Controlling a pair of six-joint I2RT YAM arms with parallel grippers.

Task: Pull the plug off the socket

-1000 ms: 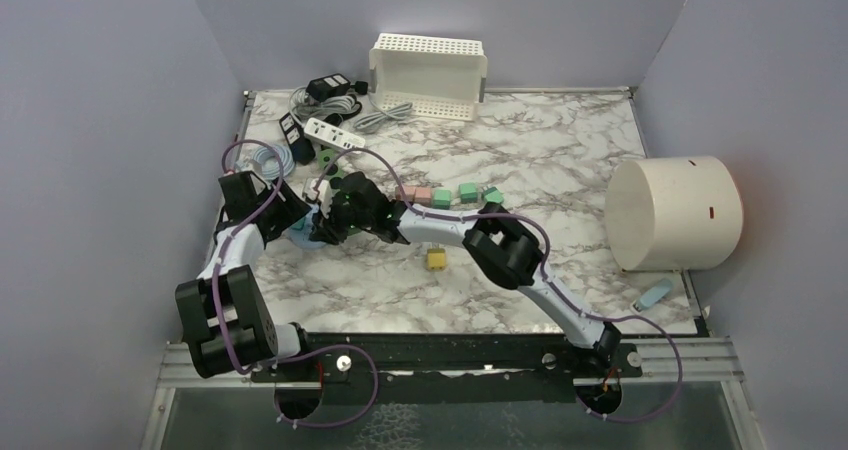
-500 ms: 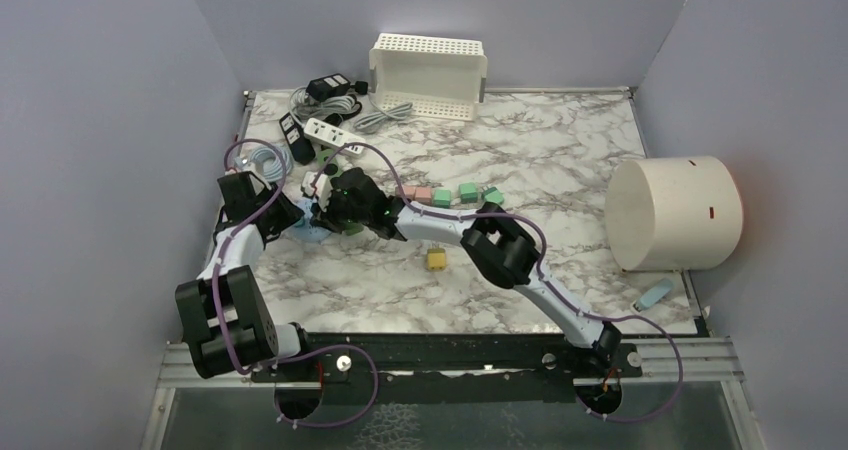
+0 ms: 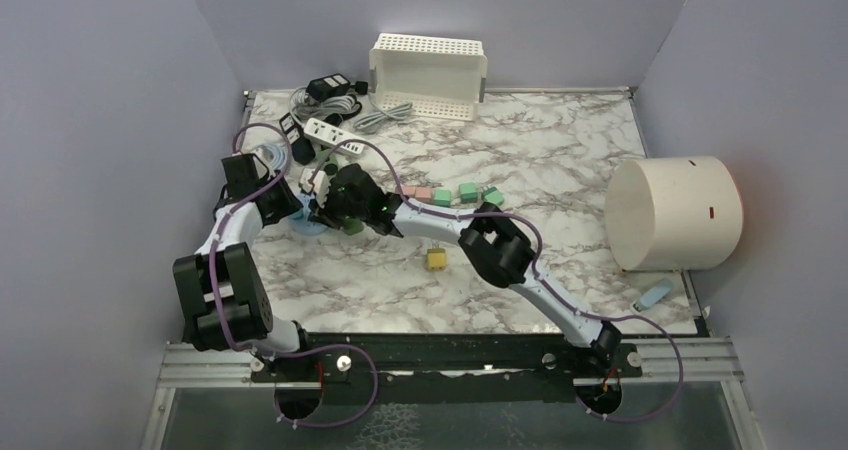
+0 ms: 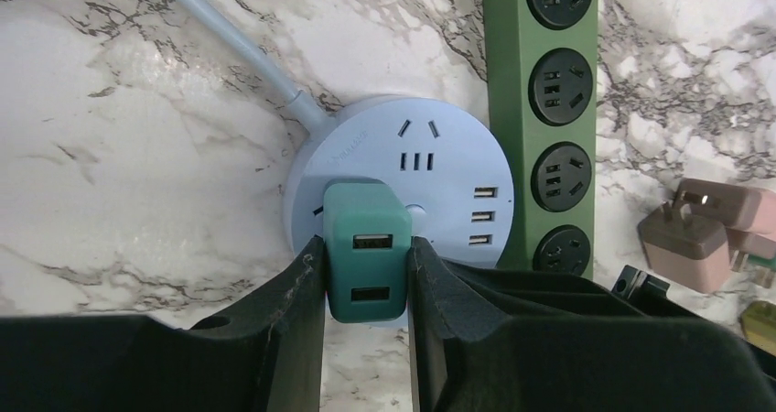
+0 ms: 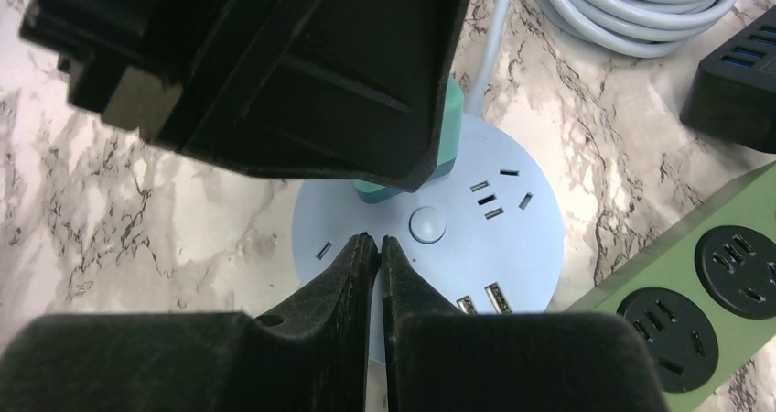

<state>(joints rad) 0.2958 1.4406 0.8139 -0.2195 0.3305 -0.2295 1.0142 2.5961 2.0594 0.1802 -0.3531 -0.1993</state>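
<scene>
The left gripper (image 4: pixel 364 270) pinches the teal USB charger plug (image 4: pixel 359 212) from both sides. The plug stands upright at 7 o'clock on the round blue socket (image 4: pixel 439 169), so the pull runs straight off its face. The right gripper (image 5: pixel 373 247), fingers pressed together, rests its tips on that face. Since a second ago, both wrists have drifted toward 11 o'clock.

White tubes, fat black joints, thin purple cables on left arm (image 3: pixel 228 240) and right arm (image 3: pixel 555 305). Dull black left claw (image 4: pixel 366 256), right claw (image 5: pixel 378 252).
</scene>
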